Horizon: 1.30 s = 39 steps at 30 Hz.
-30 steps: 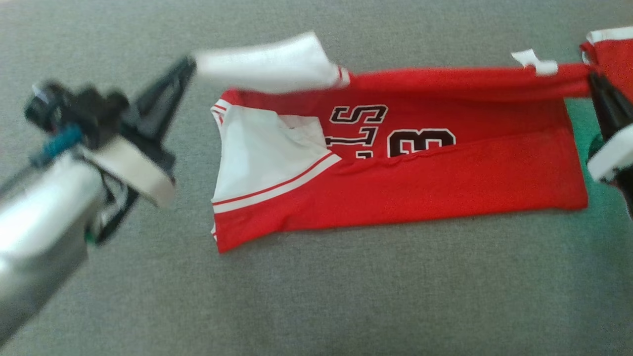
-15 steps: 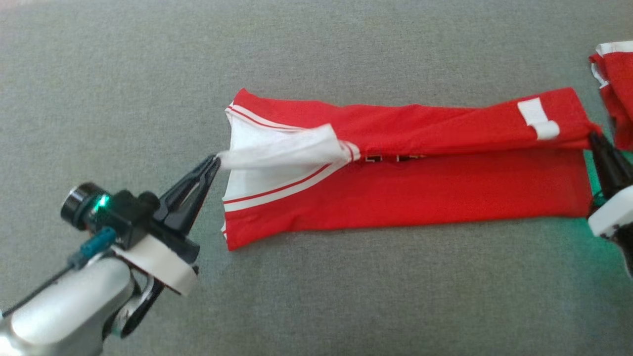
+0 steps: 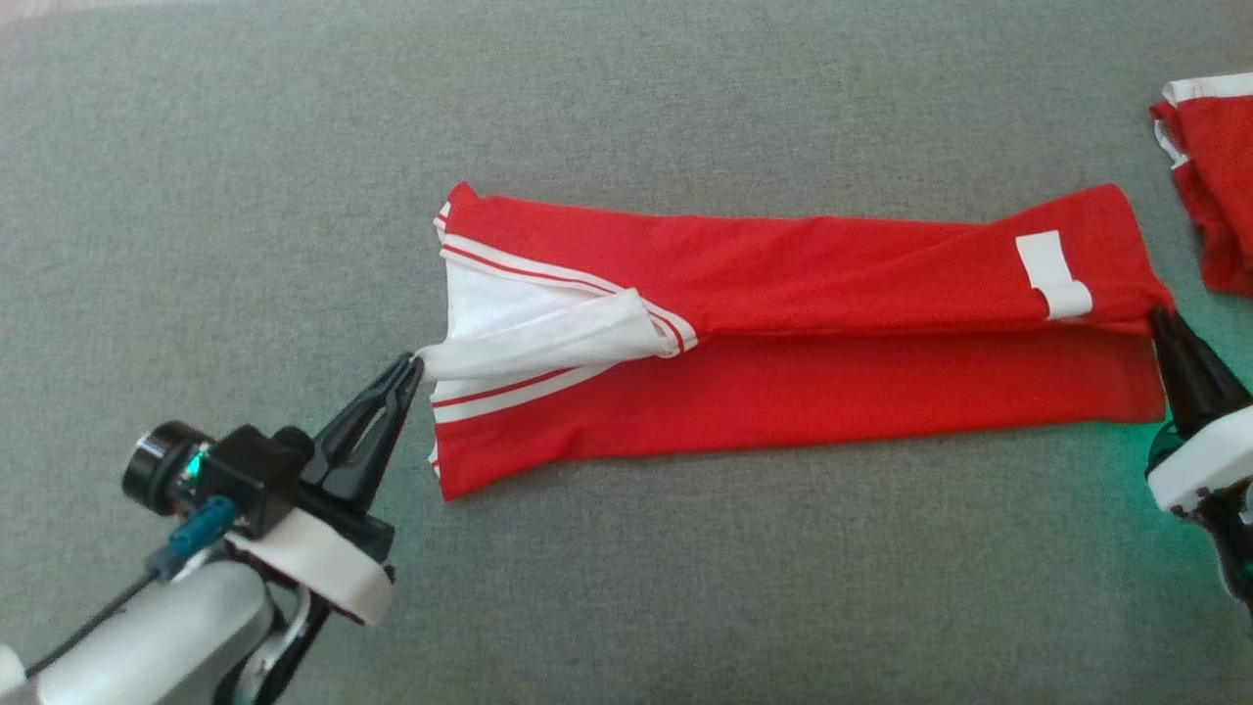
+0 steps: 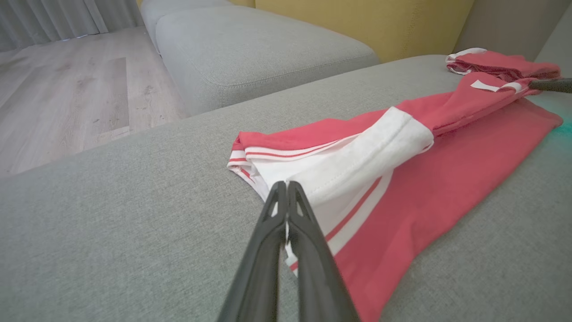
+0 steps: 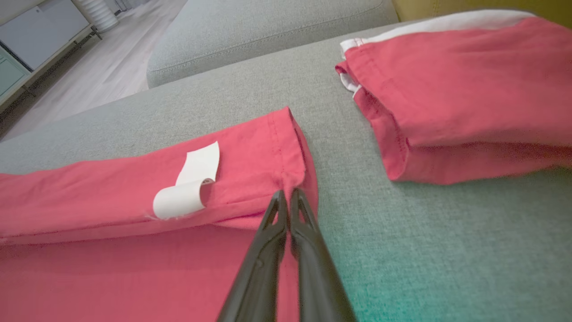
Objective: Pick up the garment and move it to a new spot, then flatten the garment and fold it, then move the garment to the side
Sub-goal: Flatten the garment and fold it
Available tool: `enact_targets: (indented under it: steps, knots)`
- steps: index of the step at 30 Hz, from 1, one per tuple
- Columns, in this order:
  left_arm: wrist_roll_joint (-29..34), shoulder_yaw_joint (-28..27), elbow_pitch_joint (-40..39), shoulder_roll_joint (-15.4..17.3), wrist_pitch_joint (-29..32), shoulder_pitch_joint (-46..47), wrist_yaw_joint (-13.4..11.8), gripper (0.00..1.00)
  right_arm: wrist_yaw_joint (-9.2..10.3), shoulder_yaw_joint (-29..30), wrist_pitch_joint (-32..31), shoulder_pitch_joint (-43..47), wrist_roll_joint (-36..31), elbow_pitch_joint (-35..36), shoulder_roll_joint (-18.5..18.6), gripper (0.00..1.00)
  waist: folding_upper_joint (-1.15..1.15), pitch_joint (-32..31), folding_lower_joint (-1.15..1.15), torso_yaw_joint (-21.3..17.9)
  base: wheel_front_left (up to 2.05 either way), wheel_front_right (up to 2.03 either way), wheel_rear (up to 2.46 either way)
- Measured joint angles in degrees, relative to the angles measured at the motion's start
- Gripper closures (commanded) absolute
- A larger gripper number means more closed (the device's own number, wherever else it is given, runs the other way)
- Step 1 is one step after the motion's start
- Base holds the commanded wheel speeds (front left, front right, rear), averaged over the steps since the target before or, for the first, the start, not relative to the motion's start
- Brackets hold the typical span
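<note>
A grey sofa cushion (image 3: 685, 587) carries everything in the head view. The red garment (image 3: 832, 392) lies across the middle of the frame, folded lengthwise into a long band, with its white sleeve (image 3: 548, 338) toward the left and a curled white label (image 3: 1052, 274) near its right end. At lower left the left pincer (image 3: 413, 367) is clenched on the tip of that sleeve. At the right edge the right pincer (image 3: 1160, 318) is clenched on the right corner of the upper fold. A 2nd red piece of clothing (image 3: 1209, 196) sits in the upper right corner, apart from the garment. In the left wrist view the closed fingers pinch white sleeve fabric at centre frame, with a wooden floor (image 4: 67, 89) at upper left and a yellow backrest (image 4: 366, 22) along the top. In the right wrist view the fingers, pressed together, grip the red hem at centre, with the label just left of them and the 2nd piece at upper right.
</note>
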<state>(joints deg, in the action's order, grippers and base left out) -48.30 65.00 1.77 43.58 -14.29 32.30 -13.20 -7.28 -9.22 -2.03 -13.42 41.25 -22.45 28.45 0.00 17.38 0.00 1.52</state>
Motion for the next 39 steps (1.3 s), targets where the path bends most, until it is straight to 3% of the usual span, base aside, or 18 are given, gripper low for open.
enact_targets:
  steps: [1,2,4,8,15,18,22,26,33,36,37,39]
  knots:
    - [0.0,-0.4,0.2,-0.5,0.0,-0.5,-0.2,0.16,0.0,0.5,-0.2,0.3,-0.2,0.0,-0.5,0.37,0.0,-0.1,0.0,0.0,0.0,0.0,0.0]
    - [0.1,-1.1,0.3,-1.2,0.0,-1.1,-0.6,0.0,0.0,1.1,-0.2,0.5,-0.6,0.0,-1.0,0.0,0.0,-0.1,0.0,0.0,0.0,0.0,0.0]
    - [0.4,-2.1,0.3,-2.0,0.0,-1.7,-1.0,0.0,0.0,1.8,0.0,0.6,-1.2,0.0,-1.5,0.0,0.0,-0.2,0.0,0.0,0.0,0.0,0.0]
    - [2.1,-8.0,0.8,-6.8,0.0,-5.1,-3.1,0.0,0.0,4.9,2.3,2.4,-3.2,0.6,-3.8,0.0,0.0,-1.1,0.0,0.1,0.0,0.0,0.0]
    - [12.3,-21.9,-0.4,-18.5,0.0,-16.0,-8.3,0.0,0.0,10.3,4.9,9.7,-5.2,2.6,-9.7,0.0,0.0,-4.2,0.0,1.1,0.0,0.0,0.0]
    - [18.1,-26.5,-1.5,-23.2,-0.2,-20.9,-9.1,0.0,0.0,13.0,5.0,10.8,-6.5,2.4,-11.4,0.0,0.0,-5.6,-0.01,1.9,0.0,0.0,0.0]
    - [24.9,-29.7,-2.3,-28.1,-0.2,-26.3,-8.7,0.0,0.0,17.1,3.9,10.0,-8.3,0.9,-12.7,0.0,0.0,-7.0,-0.01,3.7,0.0,0.0,0.0]
    - [30.2,-31.0,-2.7,-31.3,-0.2,-29.2,-6.8,0.0,0.0,21.2,1.9,7.1,-11.0,-3.2,-14.6,0.0,0.0,-7.6,-0.01,5.9,0.0,0.0,0.0]
    - [35.6,-33.1,-2.5,-35.3,-0.2,-30.5,-2.6,0.0,0.0,28.4,-3.6,1.0,-18.8,-14.1,-15.5,0.0,0.0,-7.6,0.0,9.9,0.0,0.0,0.0]
    - [36.9,-34.3,-2.5,-36.1,-0.2,-30.5,-1.6,0.0,0.0,30.0,-4.6,1.0,-19.5,-15.0,-16.6,0.0,0.0,-7.4,-0.01,10.8,0.0,0.0,0.0]
    - [37.2,-34.9,-2.5,-36.4,-0.2,-30.6,-1.3,0.0,0.0,30.0,-4.9,1.0,-19.4,-14.5,-16.9,0.08,0.0,-7.3,-0.01,10.9,0.0,0.0,0.0]
    - [37.6,-36.0,-2.5,-36.9,-0.2,-31.1,-0.8,0.0,0.0,29.5,-5.5,1.0,-18.9,-13.3,-17.4,0.54,0.0,-7.1,0.0,10.6,0.0,0.0,0.0]
